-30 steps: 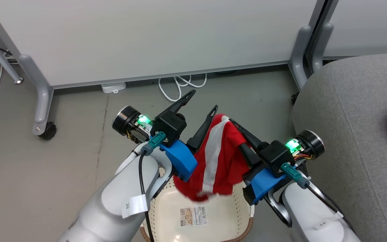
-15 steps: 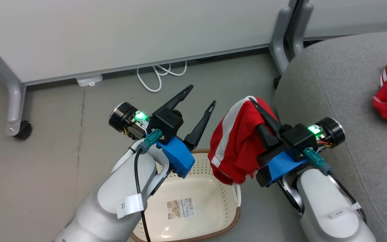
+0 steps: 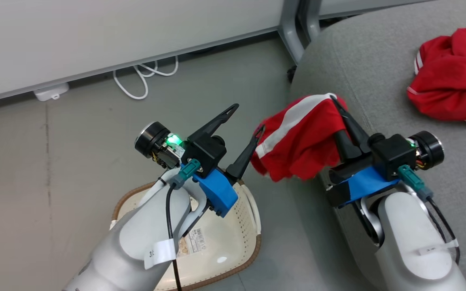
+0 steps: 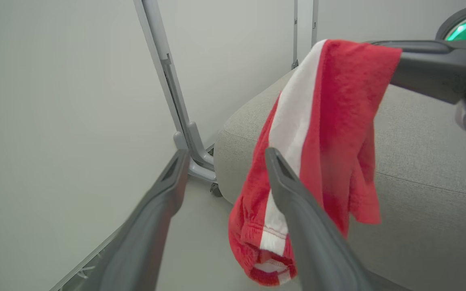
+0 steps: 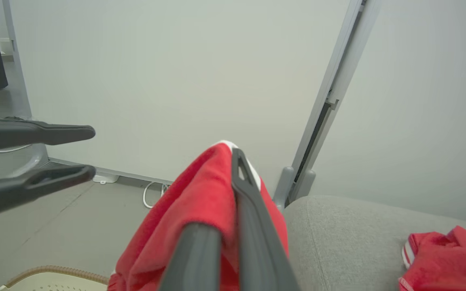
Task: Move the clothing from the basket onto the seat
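A white cable (image 3: 146, 73) is lying looped on the grey floor (image 3: 55, 141) beneath a white partition panel (image 3: 115, 32). A small white block (image 3: 49, 92) is sitting to its left, and a grey metal post (image 3: 291, 28) is standing to its right.

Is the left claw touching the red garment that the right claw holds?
Apart. The right wrist view shows bare wall and floor between the left claw and the red garment pinched in the right claw.
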You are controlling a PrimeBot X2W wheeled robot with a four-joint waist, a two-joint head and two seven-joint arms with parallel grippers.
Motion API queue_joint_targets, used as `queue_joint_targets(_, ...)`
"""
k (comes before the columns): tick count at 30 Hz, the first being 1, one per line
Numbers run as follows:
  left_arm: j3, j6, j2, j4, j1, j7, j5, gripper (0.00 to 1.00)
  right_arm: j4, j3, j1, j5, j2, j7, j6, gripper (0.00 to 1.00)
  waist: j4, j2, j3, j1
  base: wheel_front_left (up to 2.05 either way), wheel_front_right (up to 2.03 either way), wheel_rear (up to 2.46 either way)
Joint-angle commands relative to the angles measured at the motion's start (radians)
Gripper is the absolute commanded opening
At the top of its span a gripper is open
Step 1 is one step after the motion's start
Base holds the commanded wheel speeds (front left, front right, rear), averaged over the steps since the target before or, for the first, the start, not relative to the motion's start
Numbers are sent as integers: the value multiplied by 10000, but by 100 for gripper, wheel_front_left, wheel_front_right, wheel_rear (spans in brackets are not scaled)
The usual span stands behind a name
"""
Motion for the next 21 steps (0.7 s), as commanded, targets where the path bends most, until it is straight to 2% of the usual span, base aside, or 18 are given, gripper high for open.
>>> queue_joint_targets(1, -17, -9, 69, -59, -84, -51, 42, 100, -99, -79, -32, -1, 9, -3, 1, 0, -232, 0, 176, -1, 0, 0, 0)
queue_joint_targets(21, -1141, -18, 239, -108, -298, -49, -152, 100, -710, -1734, 500, 109, 7, -3, 1, 0, -1555, 0, 801, -1, 0, 0, 0)
